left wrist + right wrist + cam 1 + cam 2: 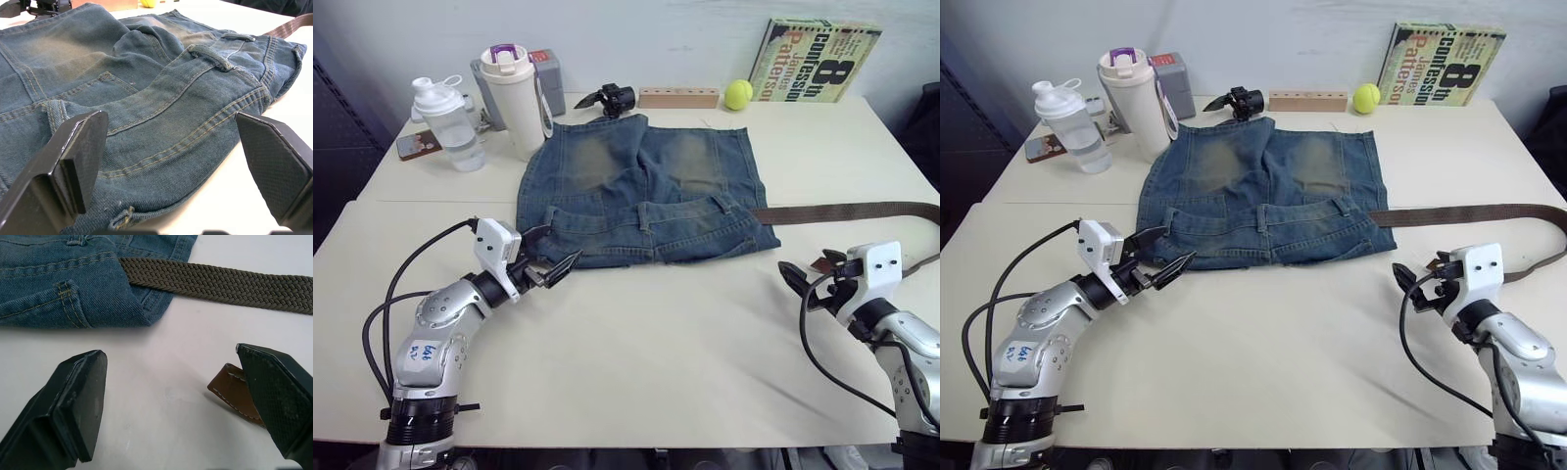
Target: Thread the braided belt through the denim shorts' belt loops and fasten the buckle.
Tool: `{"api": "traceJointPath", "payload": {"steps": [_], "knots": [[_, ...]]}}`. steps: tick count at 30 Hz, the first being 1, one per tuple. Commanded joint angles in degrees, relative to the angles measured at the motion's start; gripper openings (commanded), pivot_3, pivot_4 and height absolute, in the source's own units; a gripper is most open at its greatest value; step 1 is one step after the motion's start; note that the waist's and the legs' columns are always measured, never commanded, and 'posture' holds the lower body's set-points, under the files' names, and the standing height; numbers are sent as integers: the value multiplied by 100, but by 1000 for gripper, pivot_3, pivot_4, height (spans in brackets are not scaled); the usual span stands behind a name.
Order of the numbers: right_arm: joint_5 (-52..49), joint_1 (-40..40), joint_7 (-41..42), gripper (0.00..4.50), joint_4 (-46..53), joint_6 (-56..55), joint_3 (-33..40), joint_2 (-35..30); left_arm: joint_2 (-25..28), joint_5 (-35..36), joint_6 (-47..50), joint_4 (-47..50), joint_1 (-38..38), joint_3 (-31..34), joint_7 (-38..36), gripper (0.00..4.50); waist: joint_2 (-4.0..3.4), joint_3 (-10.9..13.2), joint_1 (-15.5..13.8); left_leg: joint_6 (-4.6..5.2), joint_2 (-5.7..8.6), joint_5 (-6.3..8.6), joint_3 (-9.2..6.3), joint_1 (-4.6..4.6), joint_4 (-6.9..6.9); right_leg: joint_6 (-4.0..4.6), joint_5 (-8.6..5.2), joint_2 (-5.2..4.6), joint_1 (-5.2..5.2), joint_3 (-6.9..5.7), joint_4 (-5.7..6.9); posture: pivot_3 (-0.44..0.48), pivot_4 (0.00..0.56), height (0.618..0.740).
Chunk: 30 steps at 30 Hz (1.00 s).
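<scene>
Now the denim shorts (641,191) are seen spread flat on the table (656,362), waistband toward the robot, with belt loops (211,55) standing along it. The braided belt (220,281) is seen running out from under the shorts' right corner across the table, and its tan leather tip (234,390) is seen lying just beside the right gripper (171,396). That gripper is held wide open, nothing gripped. The left gripper (548,266) is likewise spread wide at the waistband's left corner, empty, one finger (80,156) placed over the denim.
</scene>
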<state>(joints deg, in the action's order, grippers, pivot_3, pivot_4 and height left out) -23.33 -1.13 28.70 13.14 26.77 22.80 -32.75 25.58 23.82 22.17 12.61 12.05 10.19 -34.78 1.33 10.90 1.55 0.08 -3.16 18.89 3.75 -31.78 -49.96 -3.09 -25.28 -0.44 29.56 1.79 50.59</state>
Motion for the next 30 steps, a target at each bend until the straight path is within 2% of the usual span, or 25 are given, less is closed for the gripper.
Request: {"api": "traceJointPath", "payload": {"steps": [1,14,21,25,27,30], "knots": [[-58,-45,-18,4481,67,-120,144,-19,57,136,-4,245,22,-21,-93,4500,0,0,0,0,0,0,0,0,0,0,0,0,0,0,0,0,150,657],[-46,-37,31,4481,9,-141,156,-65,57,132,-14,242,-27,-84,-185,4500,0,0,0,0,0,0,0,0,0,0,0,0,0,0,0,0,150,657],[-36,-119,402,4481,-230,-105,163,-462,264,268,144,297,-2,-375,-752,4500,0,0,-3,0,1,0,0,0,-1,0,0,0,0,0,0,0,150,657],[-15,-146,1278,4481,-537,157,-34,-1363,652,368,283,389,-28,-713,-1449,4500,-2,1,-1,0,1,0,3,0,-1,3,-1,0,1,1,0,0,150,657],[3,-321,1794,4481,-886,393,-234,-1951,692,350,256,391,35,-782,-1526,4500,-3,2,0,2,1,1,6,1,-1,21,-11,-2,2,0,-4,0,150,657],[722,-1093,2427,4481,-1929,85,-1071,-2847,577,375,291,396,175,-857,-1483,4500,-7,4,13,4,-5,2,8,2,-3,33,-16,-1,0,-2,-11,0,150,657]]}}
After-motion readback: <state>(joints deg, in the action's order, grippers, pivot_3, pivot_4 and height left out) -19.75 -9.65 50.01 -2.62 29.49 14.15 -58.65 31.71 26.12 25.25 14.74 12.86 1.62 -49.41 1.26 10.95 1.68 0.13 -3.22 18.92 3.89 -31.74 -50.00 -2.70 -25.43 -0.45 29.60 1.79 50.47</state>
